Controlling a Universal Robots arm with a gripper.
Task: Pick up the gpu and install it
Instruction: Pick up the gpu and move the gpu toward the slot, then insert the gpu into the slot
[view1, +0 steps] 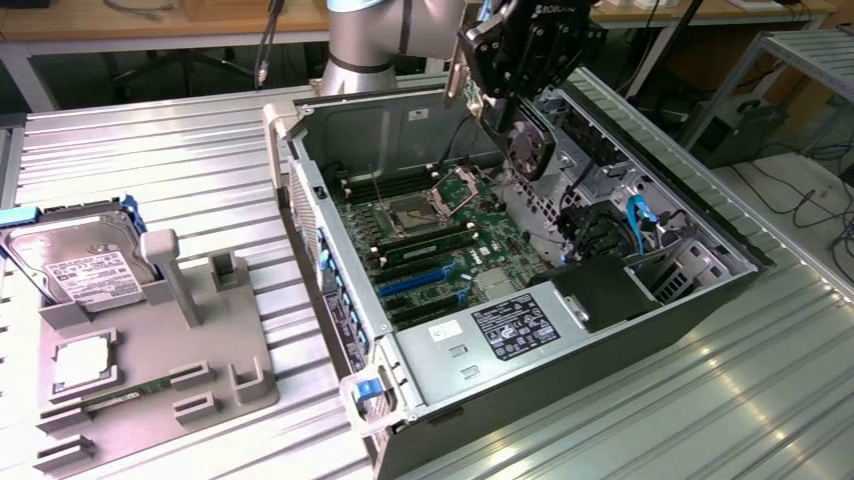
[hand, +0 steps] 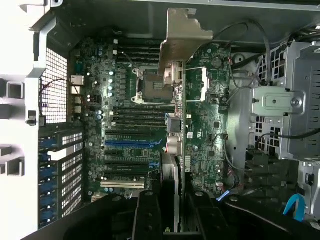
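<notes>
The gripper (view1: 523, 95) is clamped on the gpu (view1: 526, 145). The card hangs on edge from it above the open computer case (view1: 300, 150), clear of the motherboard (view1: 441, 245) below. In the exterior view, the card's round fan faces outward and its silver bracket (view1: 458, 85) juts from one end, beside the gripper.

The wrist view looks straight down the card edge-on. It appears as a thin line running away from the two black fingers (hand: 147, 215), with the bracket at the far end. The board's blue slots (hand: 132, 142) lie underneath, just beside that line.

Elsewhere inside the case, away from the gripper, sit a labelled power supply (view1: 514, 325) and blue cables (view1: 638, 215). Outside the case and well apart from the gripper, a grey tray (view1: 200, 395) holds a hard drive (view1: 80, 265), a square chip (view1: 83, 365) and a memory stick (view1: 134, 390).
</notes>
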